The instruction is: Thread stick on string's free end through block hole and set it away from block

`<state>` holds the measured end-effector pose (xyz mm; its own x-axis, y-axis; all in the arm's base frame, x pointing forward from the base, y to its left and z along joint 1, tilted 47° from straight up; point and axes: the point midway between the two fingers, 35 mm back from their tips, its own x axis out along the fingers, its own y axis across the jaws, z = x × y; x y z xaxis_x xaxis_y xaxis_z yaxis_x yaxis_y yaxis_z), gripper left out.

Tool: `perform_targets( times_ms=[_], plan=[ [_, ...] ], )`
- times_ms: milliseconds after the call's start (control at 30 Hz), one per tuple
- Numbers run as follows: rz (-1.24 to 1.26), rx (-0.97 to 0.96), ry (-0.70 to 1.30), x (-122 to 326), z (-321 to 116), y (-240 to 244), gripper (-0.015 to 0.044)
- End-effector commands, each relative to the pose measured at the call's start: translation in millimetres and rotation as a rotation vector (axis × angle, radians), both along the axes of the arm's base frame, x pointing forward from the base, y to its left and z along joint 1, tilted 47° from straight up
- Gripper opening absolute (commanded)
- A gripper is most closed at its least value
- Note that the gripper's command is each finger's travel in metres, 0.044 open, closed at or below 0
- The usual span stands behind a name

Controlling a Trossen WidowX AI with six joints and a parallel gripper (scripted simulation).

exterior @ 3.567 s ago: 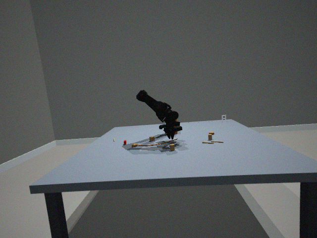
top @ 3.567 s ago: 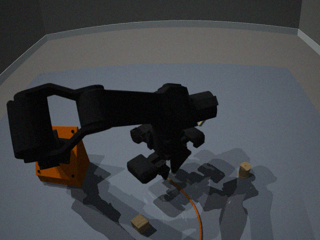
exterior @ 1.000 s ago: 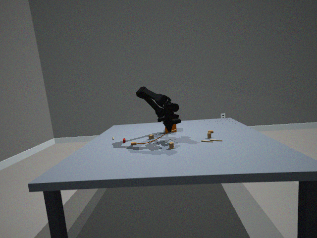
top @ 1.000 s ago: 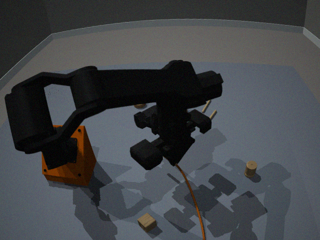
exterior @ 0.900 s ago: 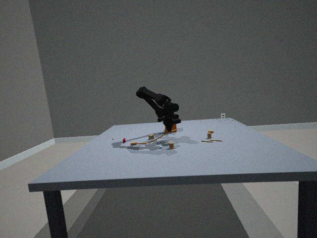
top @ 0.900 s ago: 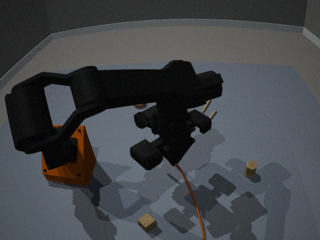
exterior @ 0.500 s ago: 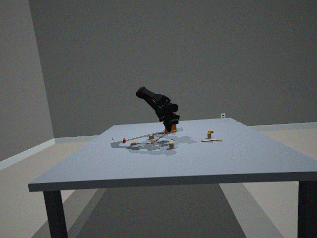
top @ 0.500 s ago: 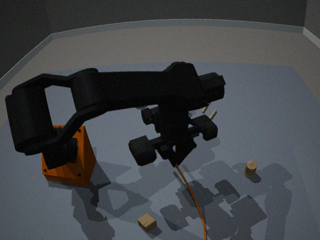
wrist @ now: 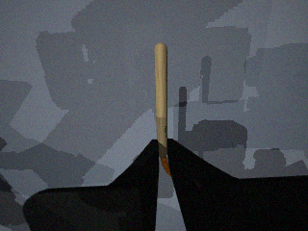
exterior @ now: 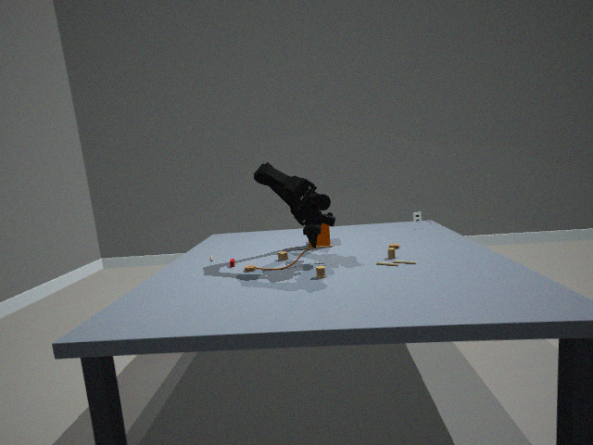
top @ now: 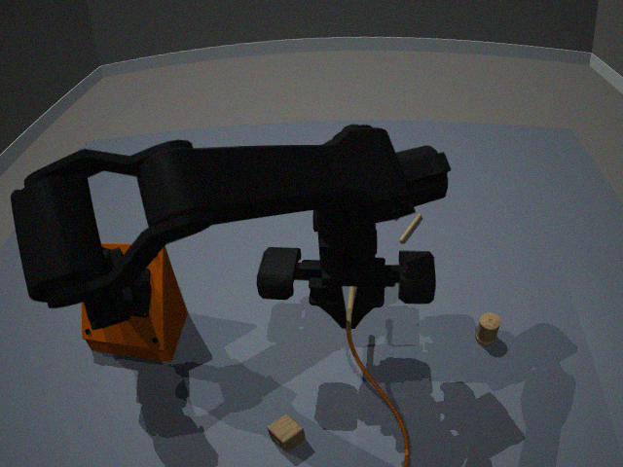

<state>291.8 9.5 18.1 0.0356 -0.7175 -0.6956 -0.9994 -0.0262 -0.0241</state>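
Observation:
My gripper (top: pixel 348 324) (exterior: pixel 314 247) (wrist: pixel 162 144) is shut on the wooden stick (top: pixel 350 299) (exterior: pixel 326 247) (wrist: pixel 161 82) near its string end, above the table. The stick's free end reaches out beyond the fingertips. The orange string (top: pixel 383 394) (exterior: pixel 293 262) (wrist: pixel 166 166) hangs from the grip and runs down to the round wooden button (exterior: pixel 249 268). A squarish wooden block (top: pixel 286 432) (exterior: pixel 283 256) stands apart from the gripper, nearer the top camera. No hole shows in it from these views. The string does not pass through it.
A wooden cylinder (top: pixel 488 328) (exterior: pixel 320 272) stands to the right in the top view. The exterior view shows another upright wooden piece (exterior: pixel 391 253), a flat wooden piece (exterior: pixel 394 246), loose sticks (exterior: pixel 386 263) (exterior: pixel 406 262), a red object (exterior: pixel 232 262) and a small pale piece (exterior: pixel 211 258).

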Motion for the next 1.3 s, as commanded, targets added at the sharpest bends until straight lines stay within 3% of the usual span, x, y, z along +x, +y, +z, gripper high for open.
perform_targets(
  times_ms=[0,1267],
  plan=[
    [-0.108,0.005,-0.122,4.6,3.6,-0.8,0.0],
    [-1.092,0.064,-1.139,27.2,21.9,-15.8,0.0]
  ],
)
